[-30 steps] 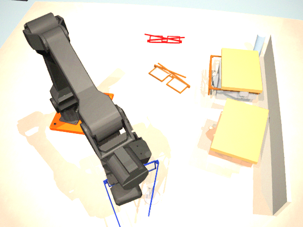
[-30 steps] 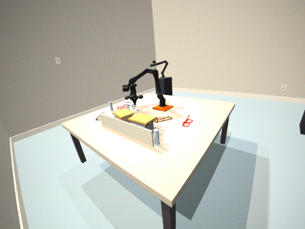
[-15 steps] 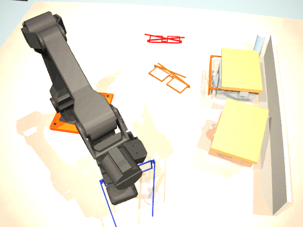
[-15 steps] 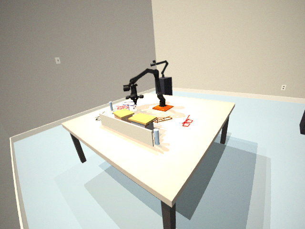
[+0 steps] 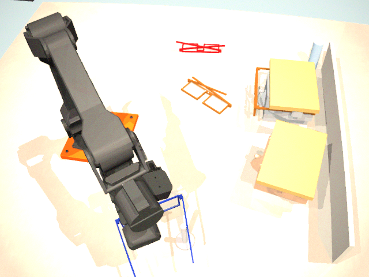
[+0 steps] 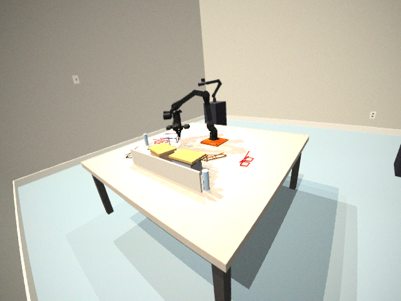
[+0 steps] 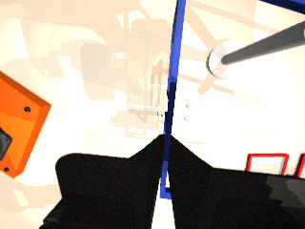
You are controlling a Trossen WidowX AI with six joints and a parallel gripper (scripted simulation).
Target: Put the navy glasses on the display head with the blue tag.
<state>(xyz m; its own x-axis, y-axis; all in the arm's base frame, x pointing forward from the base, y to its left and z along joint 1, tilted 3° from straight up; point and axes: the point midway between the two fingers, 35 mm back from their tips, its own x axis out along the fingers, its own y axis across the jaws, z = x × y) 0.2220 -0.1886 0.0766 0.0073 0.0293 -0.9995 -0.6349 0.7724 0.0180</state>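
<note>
The navy glasses (image 5: 185, 216) (image 7: 176, 48) are held with temples unfolded, pointing to the near side in the top view. My gripper (image 7: 165, 138) (image 6: 178, 137) is shut on their front frame, above the table; in the top view the arm hides the fingers. The tan head (image 5: 256, 163) (image 6: 162, 149) is mostly hidden beneath a yellow roof (image 5: 293, 161), well right of my gripper in the top view. The grey head (image 5: 262, 101) (image 6: 187, 156) wears orange glasses (image 5: 256, 86) beneath another yellow roof (image 5: 293, 85). I cannot make out the blue tag.
A thin post (image 5: 184, 234) (image 7: 267, 48) stands close to the held glasses. A long wall (image 5: 337, 179) (image 6: 165, 168) runs behind the heads, with a pale blue post (image 5: 315, 55) (image 6: 205, 179) at one end. Folded orange glasses (image 5: 217, 96) and red glasses (image 5: 200, 51) lie on the table.
</note>
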